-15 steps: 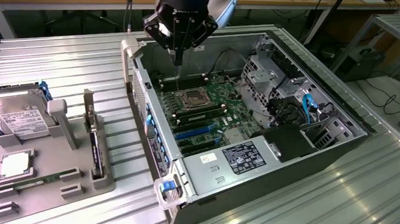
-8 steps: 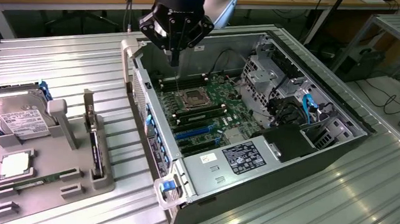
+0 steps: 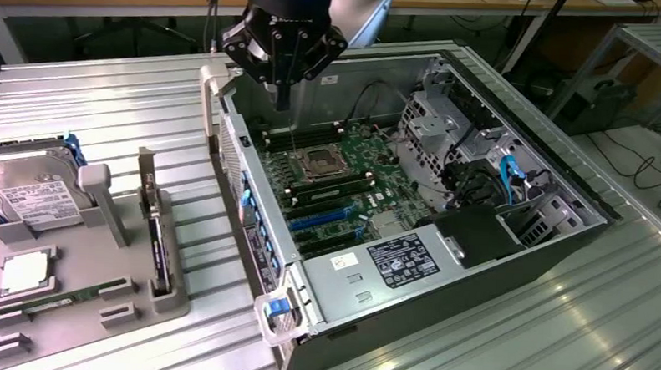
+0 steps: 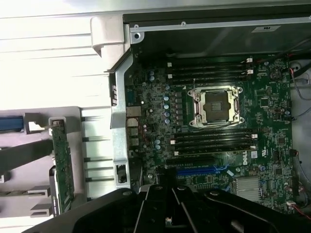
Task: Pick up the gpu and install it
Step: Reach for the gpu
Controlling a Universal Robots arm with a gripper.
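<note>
- gripper hangs over the open computer case, fingers pressed together with nothing between them, above the case's far corner on the exterior view's left.
- directly beneath lies the motherboard, its cpu socket bare and its blue expansion slots carrying no card.
- gpu waits outside the case, just beyond its side wall, standing on its long edge in a slot of the grey holder and well apart from the gripper.
- as a judgement, the card looks light and stiff but fragile: a thin board whose soldered parts and contact edge will not forgive a squeeze or a scrape.
- the safest hold appears to be a pinch across the board's thickness on the upturned top edge, near the middle so it hangs level, and clear of the cooler and the edge that seats in the slot.
- farther along the holder sit a hard drive and a memory stick, neither part of this job.
- the wrist view looks straight down, giving the card's green face and thin profile and the slots' exact line.
- the exterior view gives what that angle cannot: the gripper's height above the board, and how tall the card stands in its holder.
</note>
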